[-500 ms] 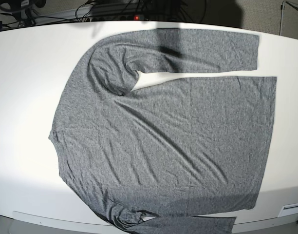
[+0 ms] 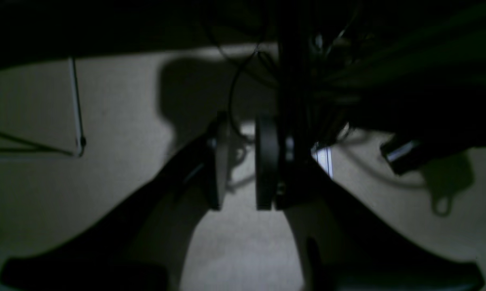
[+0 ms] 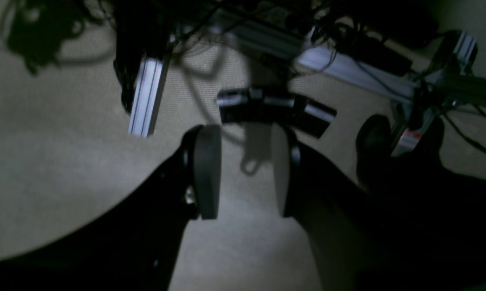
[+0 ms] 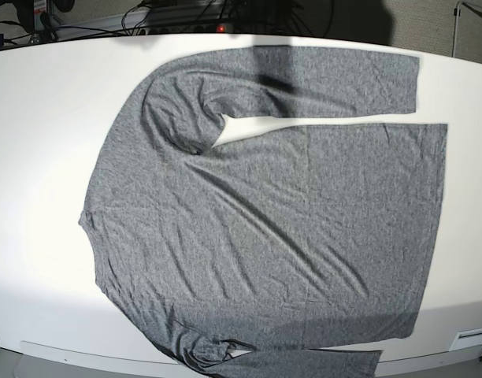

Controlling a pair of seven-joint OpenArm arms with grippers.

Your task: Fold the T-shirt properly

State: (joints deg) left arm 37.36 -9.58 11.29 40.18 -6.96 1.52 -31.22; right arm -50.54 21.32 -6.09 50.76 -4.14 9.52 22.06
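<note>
The T-shirt [image 4: 272, 228], charcoal-grey and wrinkled, lies spread flat on the white table [image 4: 44, 118] in the base view, its hem to the right. One long sleeve [image 4: 328, 83] runs along the far edge. The other sleeve [image 4: 304, 364] lies at the near edge, bunched at its shoulder. Neither gripper shows in the base view. In the left wrist view my left gripper [image 2: 242, 161] hangs open over pale carpet, nothing between its fingers. My right gripper [image 3: 245, 169] is likewise open and empty above the floor.
Cables and a power strip [image 4: 186, 16] run behind the table's far edge. The wrist views show aluminium frame bars [image 3: 146, 93], a castor [image 3: 372, 137] and dangling cables [image 2: 243, 72] below the table. A white label [image 4: 469, 337] sits at the near right corner.
The shirt lies as it did. Dark shapes behind the table's far left corner have shifted slightly.
</note>
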